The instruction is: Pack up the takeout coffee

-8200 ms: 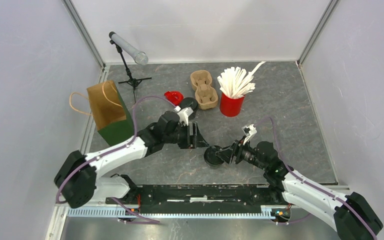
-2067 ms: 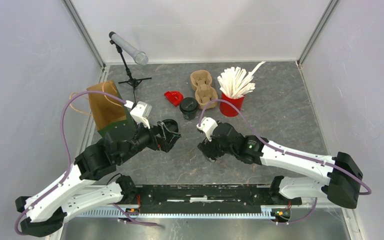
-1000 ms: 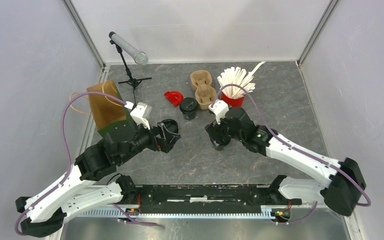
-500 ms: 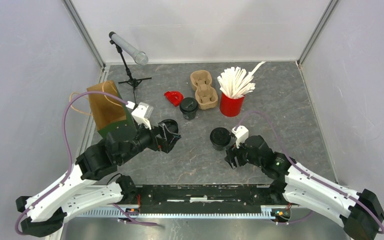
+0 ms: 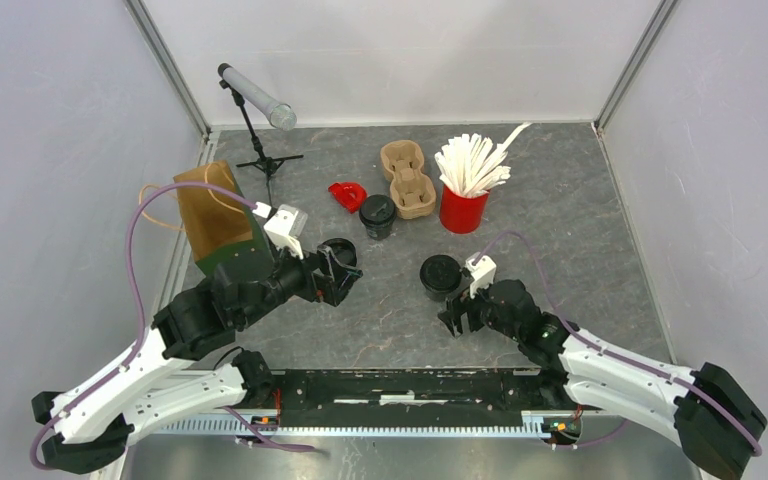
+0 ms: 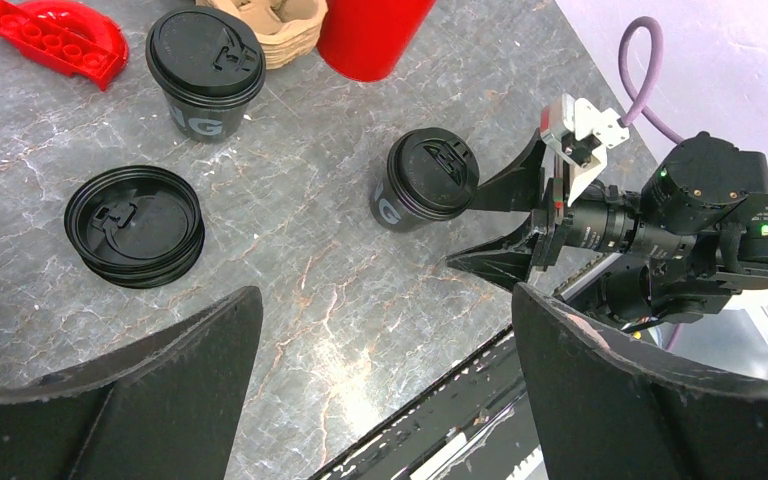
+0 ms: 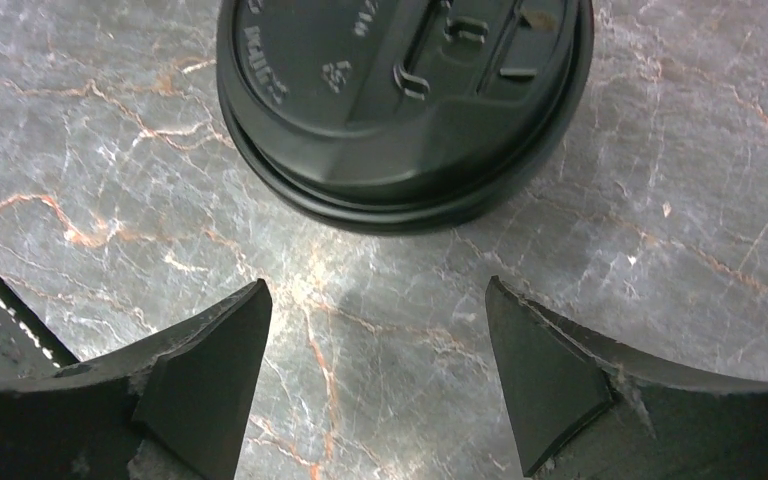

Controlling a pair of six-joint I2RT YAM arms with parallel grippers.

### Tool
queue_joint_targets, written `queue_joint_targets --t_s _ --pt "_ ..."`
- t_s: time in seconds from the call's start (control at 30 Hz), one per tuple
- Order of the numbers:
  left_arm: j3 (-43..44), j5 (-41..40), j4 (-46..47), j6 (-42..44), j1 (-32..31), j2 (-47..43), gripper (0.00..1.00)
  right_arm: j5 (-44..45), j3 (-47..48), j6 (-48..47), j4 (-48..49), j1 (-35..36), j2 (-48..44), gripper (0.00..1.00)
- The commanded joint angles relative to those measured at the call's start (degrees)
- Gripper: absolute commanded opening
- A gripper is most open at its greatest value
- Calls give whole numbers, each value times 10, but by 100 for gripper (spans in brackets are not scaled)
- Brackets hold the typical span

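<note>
A black lidded coffee cup (image 5: 441,277) stands upright mid-table; it also shows in the left wrist view (image 6: 425,180) and the right wrist view (image 7: 400,100). My right gripper (image 5: 454,308) is open and empty just on the near side of it, apart from it; it also shows in its own wrist view (image 7: 375,285) and the left wrist view (image 6: 465,232). A second lidded cup (image 5: 377,215) stands farther back. Cardboard cup carriers (image 5: 407,178) lie behind it. A brown paper bag (image 5: 218,225) stands at the left. My left gripper (image 5: 346,275) is open and empty, raised above the table (image 6: 385,295).
A stack of black lids (image 5: 338,250) lies by my left gripper, seen also in the left wrist view (image 6: 135,225). A red cup of white stirrers (image 5: 463,208) stands at the back right. A red plastic piece (image 5: 346,194) and a microphone stand (image 5: 255,110) are at the back.
My right gripper held the cup a second ago, has let go of it upright and has drawn back toward the near edge. The left arm has moved up and aside.
</note>
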Motion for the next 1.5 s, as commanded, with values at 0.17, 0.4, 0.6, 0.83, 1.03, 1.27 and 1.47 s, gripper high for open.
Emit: queue_joint_targets --t_s 0.17,0.4,0.6,0.83,1.03,1.27,1.47 --pt "10 -12 12 23 2 2 100 4 2 -1 125 3 63 82" --pt "2 -13 12 21 2 -4 100 20 1 1 174 3 100 78" --pt "3 -13 14 21 2 -3 100 36 6 2 212 3 136 76" --pt "4 -15 18 29 2 6 100 78 35 -19 255 1 197 75" --pt "20 -28 4 34 2 27 100 77 82 -37 277 -19 258 75" --pt "56 -103 -39 26 2 58 100 47 130 -45 298 -48 321 75" --pt "130 -175 -114 23 2 101 100 18 148 -49 308 -67 351 75"
